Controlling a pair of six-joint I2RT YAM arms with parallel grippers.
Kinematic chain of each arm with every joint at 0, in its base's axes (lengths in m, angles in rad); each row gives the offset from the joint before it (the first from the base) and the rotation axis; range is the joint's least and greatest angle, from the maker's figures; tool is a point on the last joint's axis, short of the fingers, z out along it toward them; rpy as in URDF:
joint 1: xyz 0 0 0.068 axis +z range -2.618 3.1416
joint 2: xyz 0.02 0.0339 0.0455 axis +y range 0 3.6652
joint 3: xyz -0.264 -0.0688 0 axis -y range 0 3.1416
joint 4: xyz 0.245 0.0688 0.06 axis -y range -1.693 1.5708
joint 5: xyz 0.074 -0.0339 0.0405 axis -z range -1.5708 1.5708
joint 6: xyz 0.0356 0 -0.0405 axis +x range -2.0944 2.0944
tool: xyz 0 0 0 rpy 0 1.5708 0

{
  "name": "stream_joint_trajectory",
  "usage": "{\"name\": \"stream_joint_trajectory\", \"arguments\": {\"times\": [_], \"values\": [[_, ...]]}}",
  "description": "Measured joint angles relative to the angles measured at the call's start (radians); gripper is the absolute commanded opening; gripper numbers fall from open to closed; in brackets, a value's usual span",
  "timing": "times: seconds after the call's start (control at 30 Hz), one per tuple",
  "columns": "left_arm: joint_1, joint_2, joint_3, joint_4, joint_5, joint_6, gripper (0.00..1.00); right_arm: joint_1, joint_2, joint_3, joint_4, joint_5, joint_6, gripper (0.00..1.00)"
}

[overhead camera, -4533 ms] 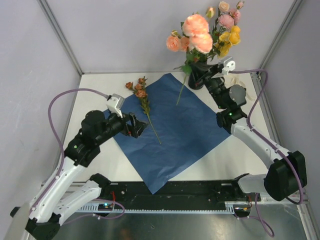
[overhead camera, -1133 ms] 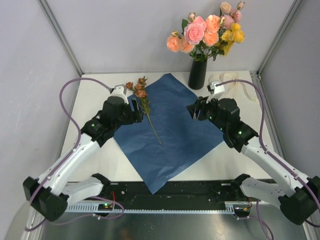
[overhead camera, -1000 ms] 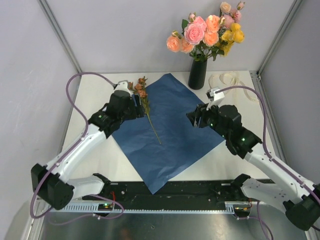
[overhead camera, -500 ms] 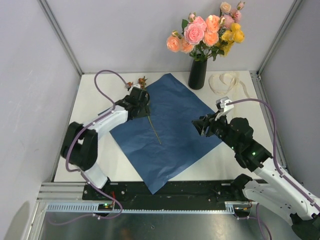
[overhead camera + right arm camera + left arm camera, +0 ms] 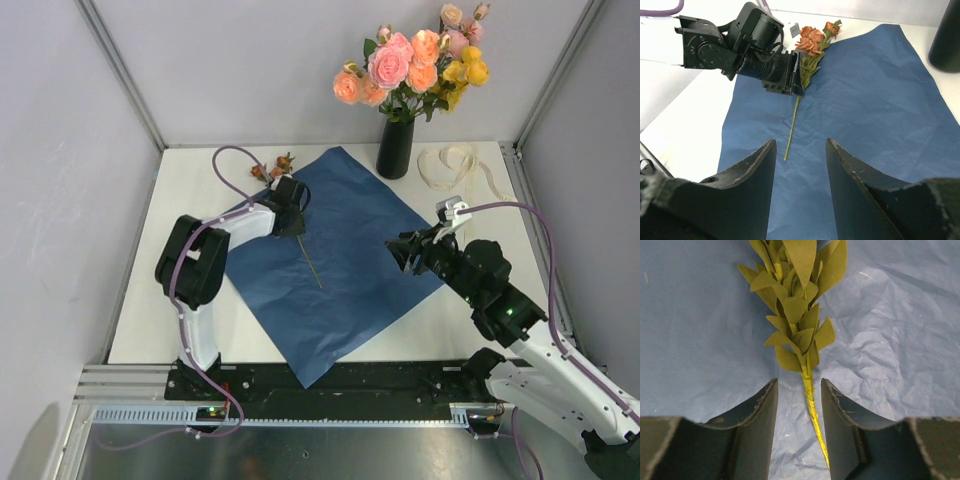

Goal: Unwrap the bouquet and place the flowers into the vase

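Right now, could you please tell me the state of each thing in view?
paper sheet: unwrapped, spread flat on the table.
vase: upright, holding most flowers.
loose rose stem: lying flat on the paper sheet.
ribbon: untied, loose on the table.
left gripper: open, jaws astride the loose rose stem.
right gripper: open, empty, above the paper sheet.

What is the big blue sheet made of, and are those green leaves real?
The large square blue sheet looks like thin matte paper: fine crinkles and creases show. The flat yellow-green leaves on the thin stem look fake, probably fabric or plastic: sharp cut edges, one even colour.
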Motion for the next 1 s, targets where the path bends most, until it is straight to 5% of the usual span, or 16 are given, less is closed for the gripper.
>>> {"name": "stream_joint_trajectory", "arguments": {"times": [0.2, 0.53, 0.77, 1.0], "values": [[0.002, 0.040, 0.014, 0.025, 0.006, 0.000, 0.34, 0.000, -0.001, -0.009, 0.005, 0.002, 0.000, 0.48], [0.005, 0.051, 0.015, 0.044, 0.004, 0.001, 0.02, 0.000, -0.002, -0.011, 0.007, 0.005, 0.000, 0.48], [0.005, 0.006, 0.006, 0.034, 0.027, 0.024, 0.00, 0.000, 0.001, -0.035, 0.061, 0.005, 0.055, 0.52], [-0.004, -0.286, -0.051, 0.035, 0.088, 0.063, 0.00, 0.000, 0.105, -0.087, 0.208, 0.029, 0.220, 0.63]]}}
